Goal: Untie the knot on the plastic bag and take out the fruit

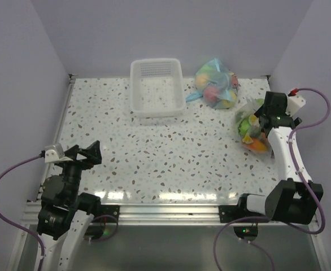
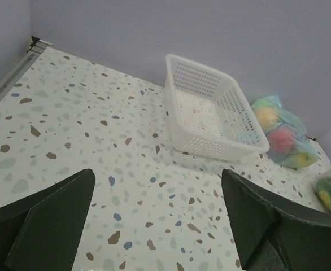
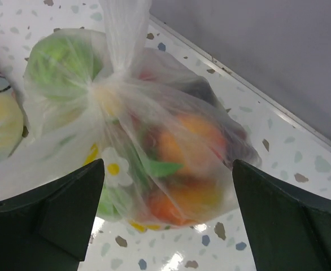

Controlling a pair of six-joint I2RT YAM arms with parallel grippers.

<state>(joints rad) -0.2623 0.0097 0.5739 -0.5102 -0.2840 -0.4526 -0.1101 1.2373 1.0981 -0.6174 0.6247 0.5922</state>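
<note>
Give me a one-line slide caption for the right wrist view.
Open right gripper poised over the plastic bag, knot tied and fruit inside.

Bright, even light; glare on the table (image 1: 171,195).

There are two filled bags, one clear plastic bag (image 1: 250,125) and one blue-tinted bag (image 1: 216,84), plus one white basket (image 1: 136,90).

A lab-style robot test cell: plain pale lilac wall panels (image 1: 171,28) close in behind and to both sides of the white perforated plastic basket (image 1: 156,87), which sits on a speckled terrazzo-pattern tabletop (image 1: 154,164). Nearer than the basket runs an aluminium rail (image 1: 165,212) with purple cables (image 1: 312,90).
</note>
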